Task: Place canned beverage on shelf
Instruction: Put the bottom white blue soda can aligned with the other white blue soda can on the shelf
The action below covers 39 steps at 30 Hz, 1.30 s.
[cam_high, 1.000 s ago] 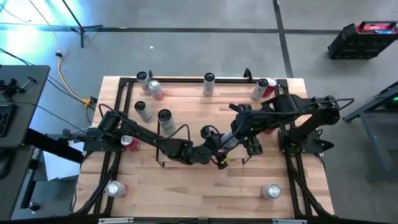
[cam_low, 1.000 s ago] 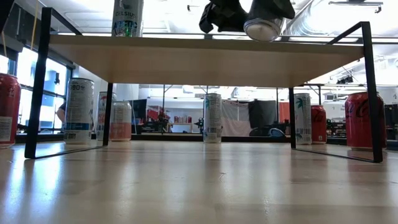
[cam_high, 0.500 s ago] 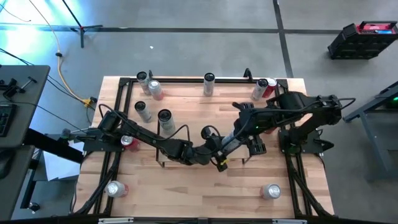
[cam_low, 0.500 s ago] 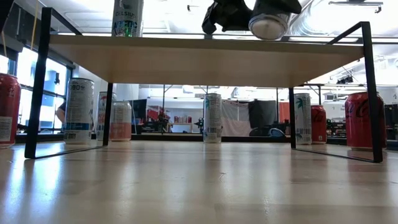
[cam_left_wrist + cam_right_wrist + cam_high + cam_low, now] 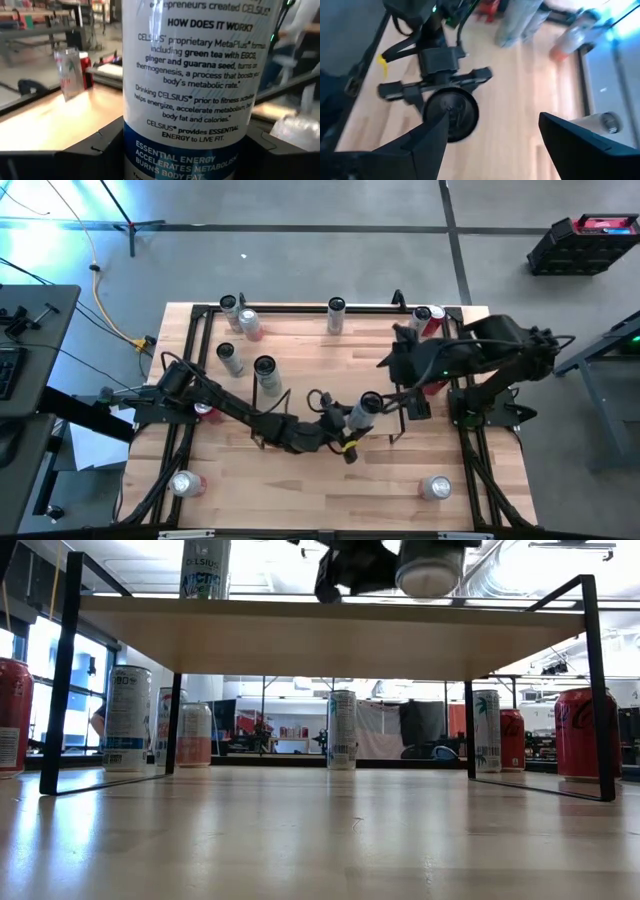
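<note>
Overhead: left gripper point(image 5: 352, 423) clamped on can point(image 5: 364, 408) above shelf point(image 5: 392, 428); right gripper point(image 5: 404, 348) apart, fingers spread, empty. Low: can point(image 5: 428, 566) tilted above board. Left wrist: label fills view. Likely rigid, slick, thin-walled; best gripped mid-body.

The left arm stretches low across the table, its left gripper point(image 5: 352, 423) clamped on a tall white Celsius can point(image 5: 362, 409). The right arm is bent back, its right gripper point(image 5: 398, 363) empty, fingers point(image 5: 425, 142) spread apart.
</note>
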### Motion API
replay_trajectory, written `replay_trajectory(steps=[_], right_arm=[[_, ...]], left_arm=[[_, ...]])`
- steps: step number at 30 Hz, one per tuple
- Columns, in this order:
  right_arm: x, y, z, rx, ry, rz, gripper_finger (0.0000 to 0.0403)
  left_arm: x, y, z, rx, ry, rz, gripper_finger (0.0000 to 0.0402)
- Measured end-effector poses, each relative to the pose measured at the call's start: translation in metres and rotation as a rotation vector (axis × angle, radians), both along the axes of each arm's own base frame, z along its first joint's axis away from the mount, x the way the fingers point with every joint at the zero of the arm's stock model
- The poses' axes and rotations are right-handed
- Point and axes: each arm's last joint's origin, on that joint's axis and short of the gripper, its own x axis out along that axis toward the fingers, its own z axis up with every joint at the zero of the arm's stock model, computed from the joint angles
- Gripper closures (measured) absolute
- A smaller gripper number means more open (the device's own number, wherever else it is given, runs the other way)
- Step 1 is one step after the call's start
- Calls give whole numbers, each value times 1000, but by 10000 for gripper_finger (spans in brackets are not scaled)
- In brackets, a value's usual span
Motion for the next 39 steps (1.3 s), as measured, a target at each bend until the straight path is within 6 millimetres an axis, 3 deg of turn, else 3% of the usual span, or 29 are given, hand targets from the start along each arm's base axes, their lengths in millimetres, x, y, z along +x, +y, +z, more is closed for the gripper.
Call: replay_trajectory(steps=[8, 13, 18, 39], right_arm=[[-4, 2, 13, -61, -106, -59, 109], [-3, 1, 15, -95, -134, -110, 109], [-1, 1, 17, -86, -164, -116, 109], [0, 1, 16, -67, -165, -129, 109]], left_arm=[[-8, -9, 0, 55, 7, 132, 163], [-7, -12, -12, 43, 10, 184, 163], [-5, -13, -21, 37, 16, 216, 163], [-5, -5, -29, 4, 35, 316, 139]])
